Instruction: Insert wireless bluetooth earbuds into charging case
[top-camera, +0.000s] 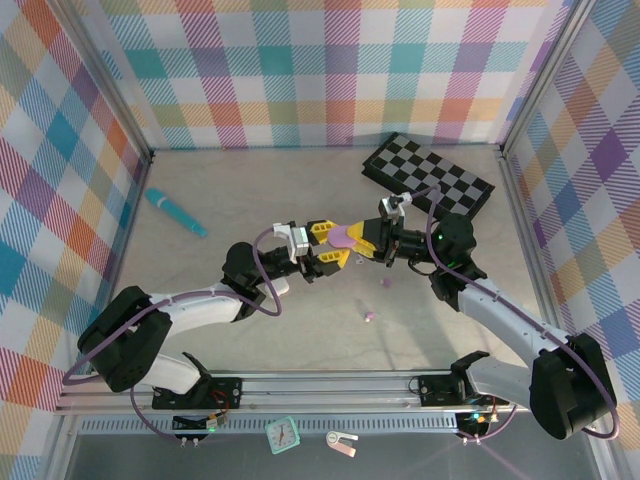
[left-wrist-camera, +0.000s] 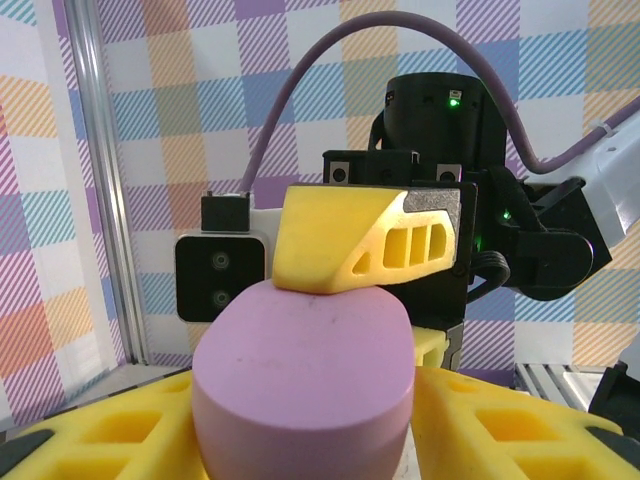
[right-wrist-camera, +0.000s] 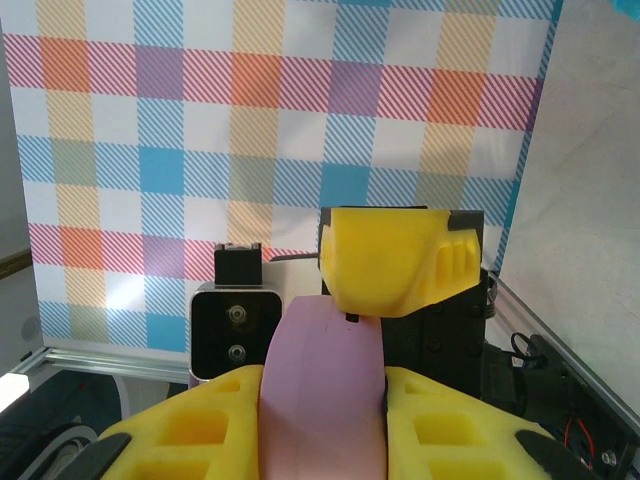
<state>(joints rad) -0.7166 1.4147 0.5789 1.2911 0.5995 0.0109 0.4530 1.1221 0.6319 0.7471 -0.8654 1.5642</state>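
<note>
My right gripper (top-camera: 360, 240) pinches the pink case (top-camera: 343, 237) above mid worktop; my left gripper (top-camera: 333, 247) flanks it, grip unclear; two buds (top-camera: 370, 316) lie below, toward near edge

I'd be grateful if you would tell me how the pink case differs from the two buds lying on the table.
The case is far larger than the buds. The case is held between the left gripper and right gripper; the buds lie loose on the table. Both are lilac-pink.
</note>
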